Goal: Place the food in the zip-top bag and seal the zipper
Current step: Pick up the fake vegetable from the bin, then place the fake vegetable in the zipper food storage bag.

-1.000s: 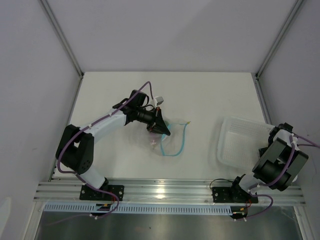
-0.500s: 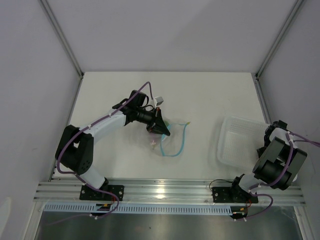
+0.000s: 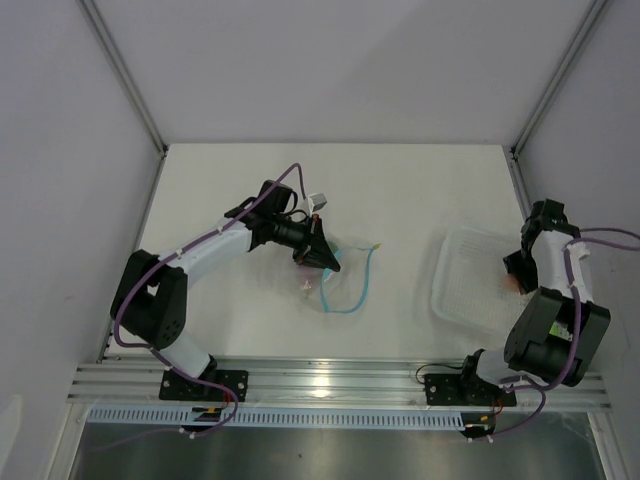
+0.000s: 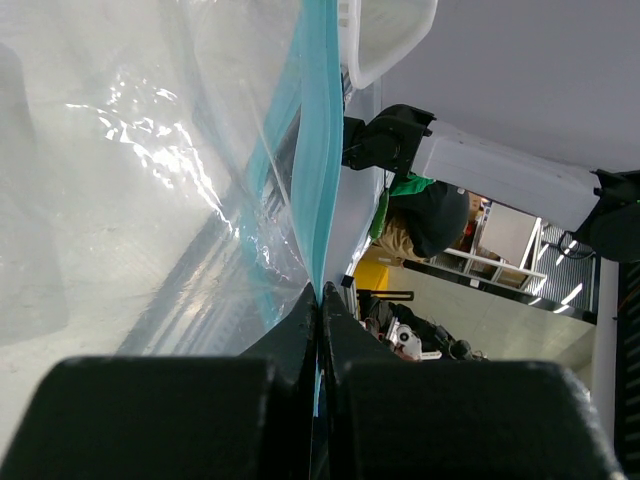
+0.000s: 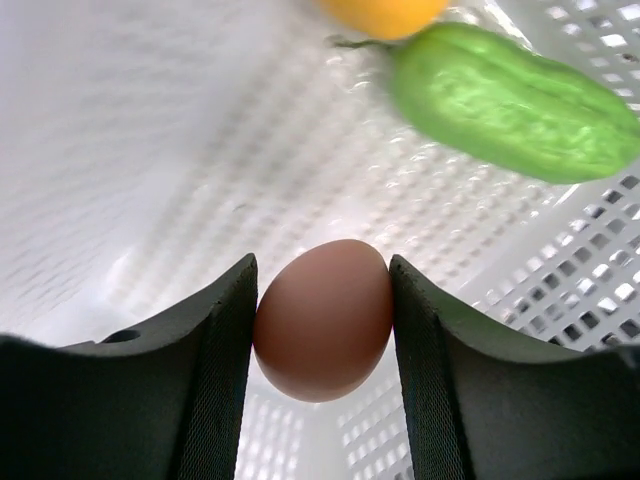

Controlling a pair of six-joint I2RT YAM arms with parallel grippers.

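The clear zip-top bag (image 3: 350, 285) lies mid-table, its light-blue zipper (image 3: 370, 272) curving along the mouth. My left gripper (image 3: 325, 262) is shut on the zipper edge (image 4: 320, 150) at the bag's left corner and holds the film (image 4: 150, 150) up. At the right, my right gripper (image 3: 514, 281) hangs over the white basket (image 3: 465, 290). It is shut on a pinkish-brown egg-shaped food piece (image 5: 323, 318), which is pinched between both pads well above the basket floor. A light-green oval piece (image 5: 510, 100) and a yellow-orange one (image 5: 385, 12) lie in the basket beyond it.
The perforated basket wall (image 5: 590, 290) rises close to the right of my right fingers. A tiny pinkish bit (image 3: 308, 288) lies beside the bag's left edge. Walls and frame posts (image 3: 135, 95) close in the white table on three sides.
My right jaws have narrowed onto the egg-shaped piece, and the right wrist has risen and swung towards the far side of the basket. The left arm and the bag have not moved.
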